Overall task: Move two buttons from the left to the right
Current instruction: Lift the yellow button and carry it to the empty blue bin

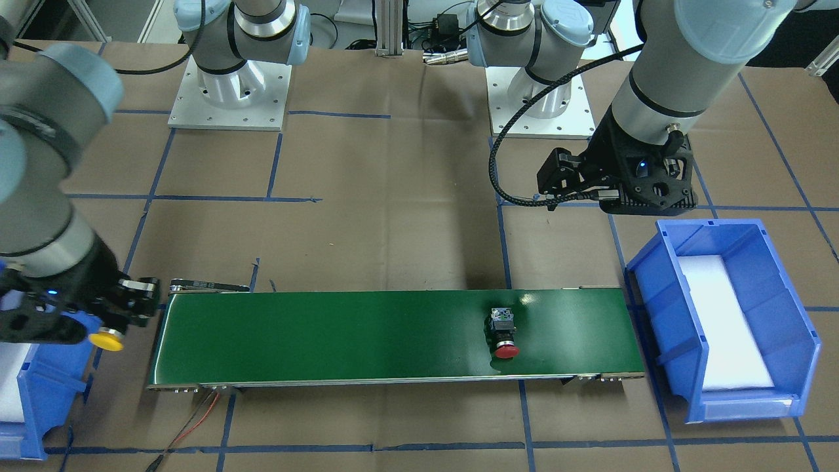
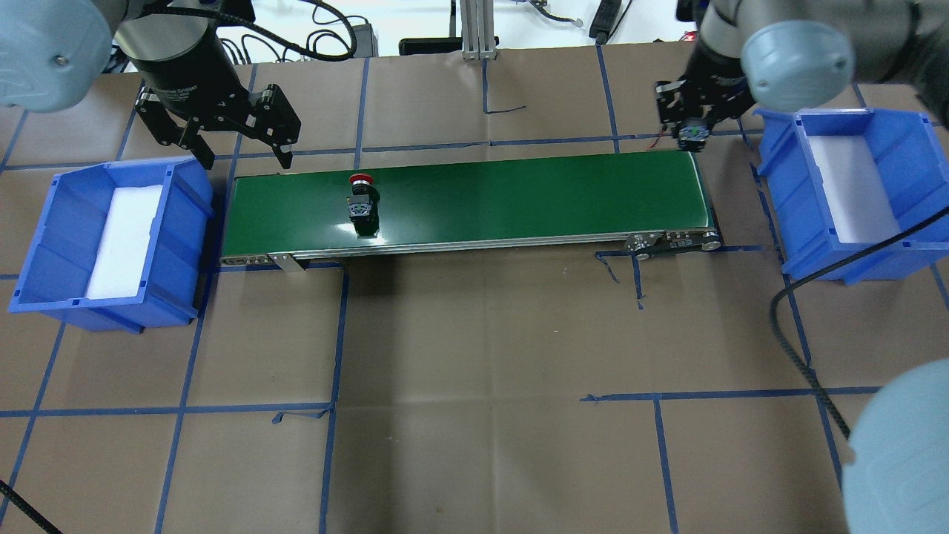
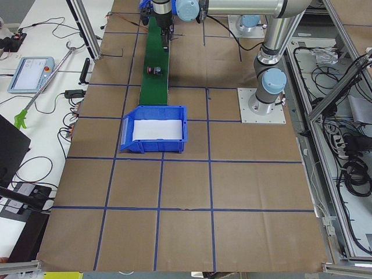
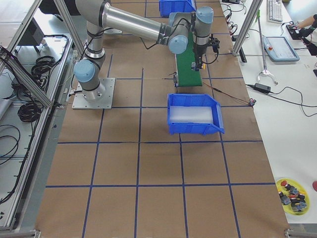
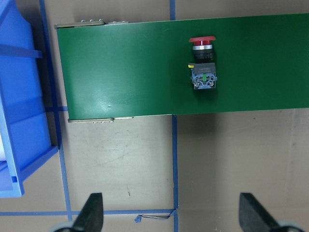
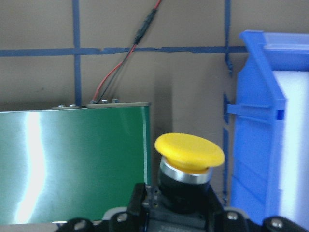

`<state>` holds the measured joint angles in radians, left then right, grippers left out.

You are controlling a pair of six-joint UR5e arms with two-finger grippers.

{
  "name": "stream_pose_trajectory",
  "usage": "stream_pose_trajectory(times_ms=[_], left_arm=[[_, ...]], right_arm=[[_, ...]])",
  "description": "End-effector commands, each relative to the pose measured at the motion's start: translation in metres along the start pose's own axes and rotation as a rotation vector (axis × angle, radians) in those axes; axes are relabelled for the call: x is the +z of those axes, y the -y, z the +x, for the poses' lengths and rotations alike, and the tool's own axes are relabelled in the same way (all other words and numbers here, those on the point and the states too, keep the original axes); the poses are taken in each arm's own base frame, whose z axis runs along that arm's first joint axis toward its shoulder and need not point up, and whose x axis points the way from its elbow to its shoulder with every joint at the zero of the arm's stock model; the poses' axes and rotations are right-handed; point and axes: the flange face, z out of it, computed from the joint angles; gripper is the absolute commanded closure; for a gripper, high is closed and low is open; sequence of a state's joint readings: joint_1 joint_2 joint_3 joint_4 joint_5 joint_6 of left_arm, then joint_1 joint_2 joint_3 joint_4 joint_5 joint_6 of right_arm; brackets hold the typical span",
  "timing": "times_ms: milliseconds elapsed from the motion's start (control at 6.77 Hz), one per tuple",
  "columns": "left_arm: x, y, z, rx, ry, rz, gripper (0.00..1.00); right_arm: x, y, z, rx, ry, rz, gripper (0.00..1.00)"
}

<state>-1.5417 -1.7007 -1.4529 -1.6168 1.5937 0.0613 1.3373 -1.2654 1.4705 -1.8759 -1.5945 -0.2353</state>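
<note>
The red-capped button (image 2: 361, 196) lies on its side on the green conveyor belt (image 2: 519, 193), near the belt's left end; it also shows in the left wrist view (image 5: 203, 63) and the front view (image 1: 505, 334). My left gripper (image 2: 245, 152) is open and empty, high above the table near that end, its fingertips (image 5: 94, 212) wide apart. My right gripper (image 2: 691, 133) is shut on the yellow-capped button (image 6: 189, 152), holding it over the gap between the belt's right end and the right blue bin (image 2: 786, 185). The yellow cap also shows in the front view (image 1: 107, 339).
A second blue bin (image 2: 44, 252) with white foam inside stands off the belt's left end. A red and black cable (image 6: 125, 63) runs from the belt's right end. The arm bases (image 1: 229, 85) stand behind the belt. A yellow dish of spare buttons (image 4: 292, 196) sits on a side table.
</note>
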Motion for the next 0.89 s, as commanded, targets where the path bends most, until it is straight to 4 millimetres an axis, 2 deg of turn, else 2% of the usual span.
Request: stream_pose_trajectory(times_ms=[0,148,295,443,739], left_arm=[[0.000,0.000,0.000,-0.002,0.000,0.000,0.00],[0.000,0.000,0.000,-0.002,0.000,0.000,0.00],[-0.001,0.000,0.000,-0.002,0.000,0.001,0.00],[-0.001,0.000,0.000,-0.003,0.000,0.001,0.00],[0.000,0.000,0.000,-0.002,0.000,0.000,0.00]], right_arm=[[-0.013,-0.011,0.121,-0.064,0.020,0.034,0.95],[0.000,-0.019,0.157,-0.066,0.035,0.022,0.95],[0.021,-0.025,0.169,-0.079,0.049,-0.009,0.95],[0.044,-0.036,0.165,-0.078,0.061,-0.030,0.95],[0.077,-0.056,0.180,-0.089,0.028,0.025,0.95]])
